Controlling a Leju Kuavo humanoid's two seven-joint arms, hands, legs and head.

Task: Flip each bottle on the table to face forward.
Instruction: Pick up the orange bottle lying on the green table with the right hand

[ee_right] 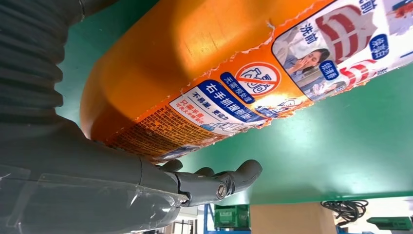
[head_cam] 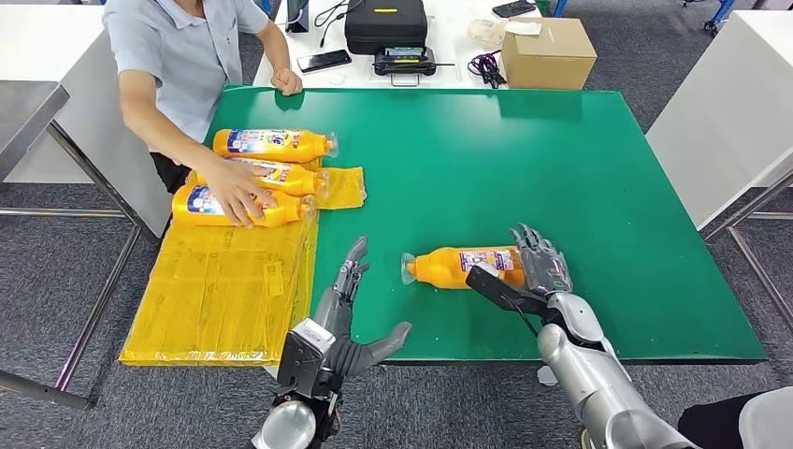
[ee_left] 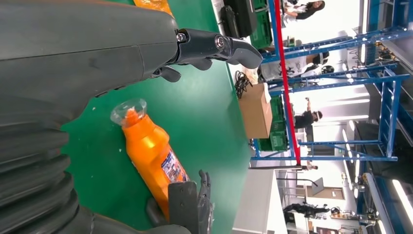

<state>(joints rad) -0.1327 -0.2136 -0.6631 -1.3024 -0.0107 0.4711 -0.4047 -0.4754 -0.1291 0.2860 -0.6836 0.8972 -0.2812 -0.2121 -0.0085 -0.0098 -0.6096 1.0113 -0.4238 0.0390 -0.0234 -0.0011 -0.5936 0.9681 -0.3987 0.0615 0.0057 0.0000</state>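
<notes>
Behind right hand point(head_cam: 540, 265), bottle point(head_cam: 458, 267) base

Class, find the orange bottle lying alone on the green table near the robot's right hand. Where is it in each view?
Head view: orange bottle lower centre, right hand at its base.
Left wrist view: lower centre, clear cap toward the left hand.
Right wrist view: close-up across the upper frame.
Shared landmark: green table.

Three cameras: one high overview, two close at the wrists.

The head view looks forward and down over the green table point(head_cam: 524, 159) from the robot's body. The left wrist view, turned sideways, looks across the table from just behind the left hand point(ee_left: 214, 46). The right wrist view sits very close against the lone orange bottle point(ee_right: 195, 63), which all three views share.
</notes>
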